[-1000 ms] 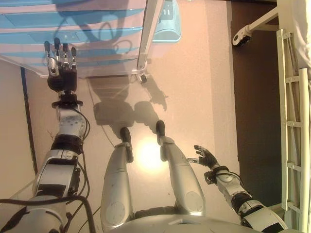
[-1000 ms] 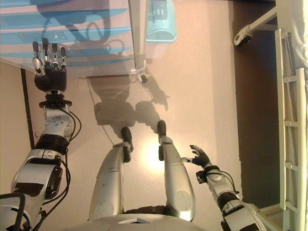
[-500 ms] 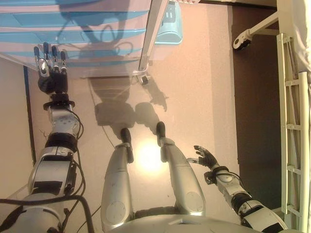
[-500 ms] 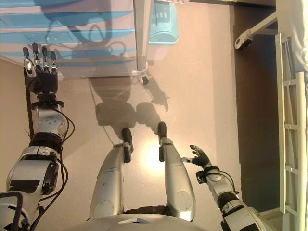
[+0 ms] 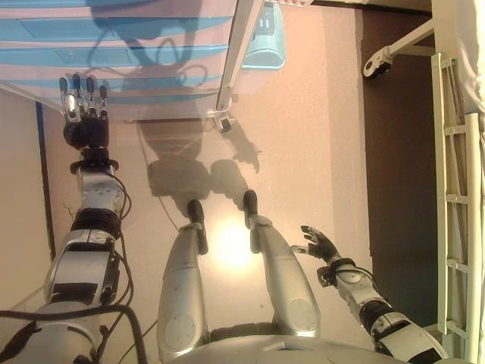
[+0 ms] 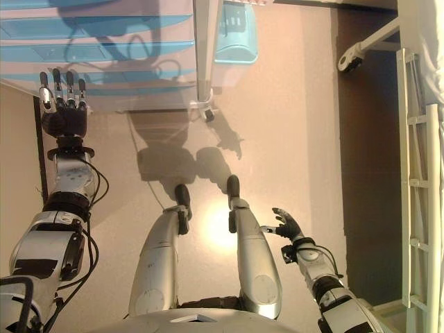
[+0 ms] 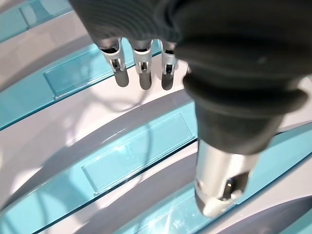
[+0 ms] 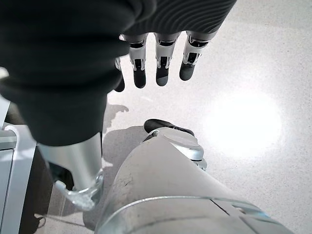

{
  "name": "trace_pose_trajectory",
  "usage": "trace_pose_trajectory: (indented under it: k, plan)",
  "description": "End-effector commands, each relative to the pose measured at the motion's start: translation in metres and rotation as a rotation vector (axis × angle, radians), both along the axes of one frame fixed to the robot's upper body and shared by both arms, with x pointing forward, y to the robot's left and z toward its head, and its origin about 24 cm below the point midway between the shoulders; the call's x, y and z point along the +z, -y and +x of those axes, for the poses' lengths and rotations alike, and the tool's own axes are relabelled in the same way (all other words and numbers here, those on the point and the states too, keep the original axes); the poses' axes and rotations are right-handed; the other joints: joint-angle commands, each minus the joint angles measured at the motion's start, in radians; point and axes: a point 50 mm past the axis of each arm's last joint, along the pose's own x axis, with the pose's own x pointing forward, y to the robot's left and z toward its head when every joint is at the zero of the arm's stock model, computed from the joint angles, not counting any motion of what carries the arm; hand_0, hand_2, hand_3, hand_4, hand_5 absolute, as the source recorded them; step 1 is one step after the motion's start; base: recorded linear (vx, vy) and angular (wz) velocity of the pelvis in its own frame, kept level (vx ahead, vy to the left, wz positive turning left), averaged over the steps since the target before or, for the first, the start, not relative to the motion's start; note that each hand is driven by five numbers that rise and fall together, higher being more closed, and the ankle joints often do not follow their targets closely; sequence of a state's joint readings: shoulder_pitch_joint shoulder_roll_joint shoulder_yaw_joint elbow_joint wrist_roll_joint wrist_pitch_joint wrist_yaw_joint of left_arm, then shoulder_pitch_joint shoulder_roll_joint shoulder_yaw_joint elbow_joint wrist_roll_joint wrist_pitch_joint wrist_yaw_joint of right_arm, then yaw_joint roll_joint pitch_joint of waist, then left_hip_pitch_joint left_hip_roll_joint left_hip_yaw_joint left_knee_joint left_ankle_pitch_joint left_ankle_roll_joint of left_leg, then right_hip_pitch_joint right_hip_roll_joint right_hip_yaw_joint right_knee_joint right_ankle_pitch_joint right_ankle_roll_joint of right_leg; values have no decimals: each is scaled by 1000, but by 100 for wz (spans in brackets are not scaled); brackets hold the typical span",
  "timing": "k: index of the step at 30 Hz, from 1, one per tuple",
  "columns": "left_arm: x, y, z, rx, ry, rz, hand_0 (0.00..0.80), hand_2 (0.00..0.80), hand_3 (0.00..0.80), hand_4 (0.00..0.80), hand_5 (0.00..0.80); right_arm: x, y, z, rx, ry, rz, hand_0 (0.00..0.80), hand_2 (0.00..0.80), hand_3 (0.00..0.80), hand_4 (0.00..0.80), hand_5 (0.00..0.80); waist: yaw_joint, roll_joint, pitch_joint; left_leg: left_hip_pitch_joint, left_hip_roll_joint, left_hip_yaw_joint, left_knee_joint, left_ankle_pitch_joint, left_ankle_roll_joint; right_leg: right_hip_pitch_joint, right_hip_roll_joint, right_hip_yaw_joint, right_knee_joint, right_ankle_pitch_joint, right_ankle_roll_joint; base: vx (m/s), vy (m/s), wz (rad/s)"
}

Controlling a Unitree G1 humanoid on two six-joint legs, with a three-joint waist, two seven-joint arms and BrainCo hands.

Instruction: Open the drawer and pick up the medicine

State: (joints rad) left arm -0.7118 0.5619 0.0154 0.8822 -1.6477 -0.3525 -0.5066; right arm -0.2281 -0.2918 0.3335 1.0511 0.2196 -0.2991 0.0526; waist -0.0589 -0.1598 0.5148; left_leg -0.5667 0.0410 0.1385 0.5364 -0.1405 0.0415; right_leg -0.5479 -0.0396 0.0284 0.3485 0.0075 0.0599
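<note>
A white drawer unit [image 5: 151,53] with translucent blue drawer fronts stands at the far left, and its drawers look closed. My left hand [image 5: 85,121] is raised in front of its lower fronts, open with fingers straight. In the left wrist view the fingers [image 7: 140,73] hover just off a blue front with a flat rectangular handle plate [image 7: 136,151]; I cannot tell if they touch it. My right hand [image 5: 322,246] hangs low beside my right thigh, open and holding nothing, its fingers [image 8: 163,63] relaxed over the floor. No medicine shows in any view.
A pale blue bin [image 5: 264,38] stands on the floor just right of the unit, whose small caster [image 5: 224,123] shows at its corner. A white bed frame with rails [image 5: 455,189] and a wheel [image 5: 373,67] lines the right side over a dark floor strip [image 5: 394,152].
My left hand slid left across the drawer fronts, then came back slightly right and down. The view shifted a little. The right hand stayed put.
</note>
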Motion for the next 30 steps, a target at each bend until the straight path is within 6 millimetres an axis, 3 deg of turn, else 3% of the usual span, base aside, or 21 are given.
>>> trace_pose_trajectory:
  k: [1, 6, 13, 21, 26, 27, 28, 30]
  plan:
    - [13, -5, 0, 20, 42, 67, 0, 0, 0, 0, 0, -5, 1, -13, -1, -22, 5, 0, 0, 0, 0, 0, 11, 3, -7, 15, -63, 16, 5, -85, 12, 38, 11, -54, -49, 20, 5, 0, 0, 0]
    - [33, -7, 3, 23, 66, 110, 0, 0, 0, 0, 0, -4, 4, -13, 8, -22, -3, 0, 0, 0, 0, 0, 8, 3, -9, 15, -61, 18, 8, -87, 12, 39, 10, -54, -49, 19, 5, 0, 0, 0]
    - [80, -4, 9, 13, 141, 212, 0, 0, 0, 0, 0, -4, 6, -14, 28, -24, -17, 0, 0, 0, 0, 0, 0, 3, -11, 12, -57, 22, 11, -89, 13, 37, 9, -52, -49, 21, 7, 0, 0, 0]
    - [132, 15, 12, -66, 297, 256, 0, 0, 0, 0, 0, -4, 7, -16, 46, -22, -24, 0, 0, 0, 0, 0, -7, 0, -9, 16, -58, 19, 9, -90, 13, 42, 8, -49, -56, 25, 5, 1, -1, 0]
    - [165, 40, 3, -229, 554, 262, 0, 0, 0, 0, 0, -5, 8, -19, 52, -21, -26, 0, 0, 0, 0, 0, -7, -3, -6, 27, -64, 11, -3, -91, 14, 52, 8, -45, -68, 29, 4, 2, -3, 1]
    - [169, 47, 1, -259, 600, 267, 85, 85, 85, 85, 85, -5, 8, -19, 52, -21, -26, 0, 0, 0, 0, 0, -6, -2, -6, 28, -65, 10, -6, -90, 13, 53, 7, -45, -70, 29, 3, 5, -17, 3]
    - [173, 56, -2, -304, 655, 274, 402, 402, 402, 402, 402, -5, 8, -19, 51, -21, -26, 0, 0, 0, 0, 0, -2, -2, -6, 30, -67, 7, -11, -88, 13, 55, 7, -46, -72, 29, 2, -2, -17, 3]
    - [175, 70, -5, -380, 720, 279, 508, 508, 508, 508, 508, -5, 7, -18, 52, -21, -26, 0, 0, 0, 0, 0, 3, 1, -7, 37, -71, 3, -24, -83, 13, 59, 7, -48, -73, 26, 1, -7, -21, 7]
